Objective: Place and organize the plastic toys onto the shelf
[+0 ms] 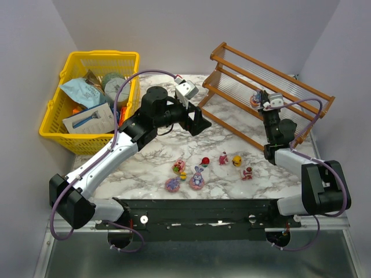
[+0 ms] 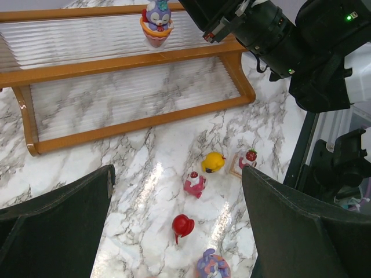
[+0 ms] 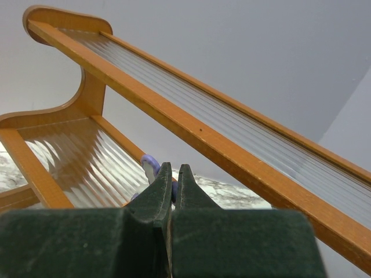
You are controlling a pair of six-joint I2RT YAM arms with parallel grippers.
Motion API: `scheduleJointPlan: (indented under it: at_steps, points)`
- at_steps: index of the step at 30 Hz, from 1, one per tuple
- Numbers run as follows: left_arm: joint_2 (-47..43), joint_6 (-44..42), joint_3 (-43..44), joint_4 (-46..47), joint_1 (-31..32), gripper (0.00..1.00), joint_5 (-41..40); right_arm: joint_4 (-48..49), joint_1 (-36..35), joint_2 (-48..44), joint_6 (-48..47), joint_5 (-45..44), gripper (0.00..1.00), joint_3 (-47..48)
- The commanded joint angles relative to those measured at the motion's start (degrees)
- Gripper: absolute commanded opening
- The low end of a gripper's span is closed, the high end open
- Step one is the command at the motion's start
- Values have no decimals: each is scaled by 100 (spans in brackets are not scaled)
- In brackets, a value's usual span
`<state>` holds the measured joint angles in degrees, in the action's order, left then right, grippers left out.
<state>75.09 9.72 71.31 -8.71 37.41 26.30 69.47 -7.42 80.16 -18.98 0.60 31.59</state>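
The shelf (image 1: 232,92) is a slanted rack with orange-brown wood rails and clear bumpy plastic panels. It stands right in front of the right tool (image 1: 268,109). One purple bunny toy (image 2: 156,23) in a little cup stands upright on a clear panel, just beside that tool's pressed-together tips.

The other toys sit on the tabletop, away from the shelf, and the wide-open left tool (image 2: 178,174) looks down on them. A yellow toy (image 2: 213,163) is just beside a pink toy (image 2: 195,183). A small red-topped figure (image 2: 248,157) is near them. Closer to the left tool are a red toy (image 2: 182,226) and a second purple bunny (image 2: 211,266). Beside that bunny sit a pink and yellow toy (image 1: 179,167) and a pink-purple toy (image 1: 173,185).
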Motion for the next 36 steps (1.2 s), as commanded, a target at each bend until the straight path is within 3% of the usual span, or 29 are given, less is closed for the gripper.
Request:
scheduleJointPlan:
  at_steps: [1, 5, 12, 18, 36]
  points:
    - [41, 30, 6, 80, -49, 99, 112, 541, 30, 61, -149, -183, 1, -22]
    - [41, 39, -29, 97, -67, 99, 112, 313, 30, 9, -88, -288, 4, 22]
    - [41, 57, -56, 168, -76, 99, 147, 172, 30, -44, 8, -210, 23, 57]
    - [67, 83, -73, 177, -93, 99, 138, 137, 21, -62, 61, -218, 32, 101]
    - [102, 136, -82, 203, -111, 99, 156, -13, 21, -194, 641, -1114, 42, 137]
